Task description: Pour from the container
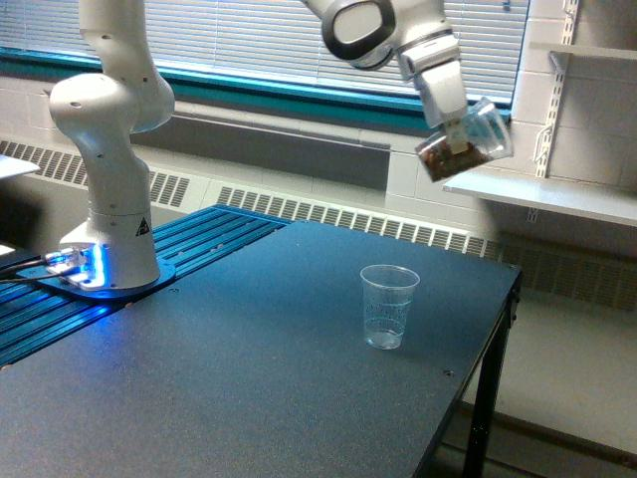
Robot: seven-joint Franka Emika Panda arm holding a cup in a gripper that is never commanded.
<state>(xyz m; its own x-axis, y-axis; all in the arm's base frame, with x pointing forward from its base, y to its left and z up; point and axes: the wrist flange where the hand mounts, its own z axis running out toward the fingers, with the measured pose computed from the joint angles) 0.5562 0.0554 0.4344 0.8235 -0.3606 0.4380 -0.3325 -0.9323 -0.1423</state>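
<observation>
My gripper (pixel 457 130) is shut on the container (pixel 466 141), a clear jar held high in the air at the upper right of the exterior view. The jar is tilted, its mouth pointing up toward the exterior view's right, and brown bits lie in its lower left end. A small clear plastic cup (pixel 388 306) with printed marks stands upright on the dark table (pixel 249 378), well below the jar and a little toward the exterior view's left of it. The cup looks empty.
The arm's white base (pixel 109 214) stands at the exterior view's left on blue rails. A white wall shelf (pixel 557 197) runs behind and just right of the jar. The table's right edge (pixel 498 329) lies close to the cup.
</observation>
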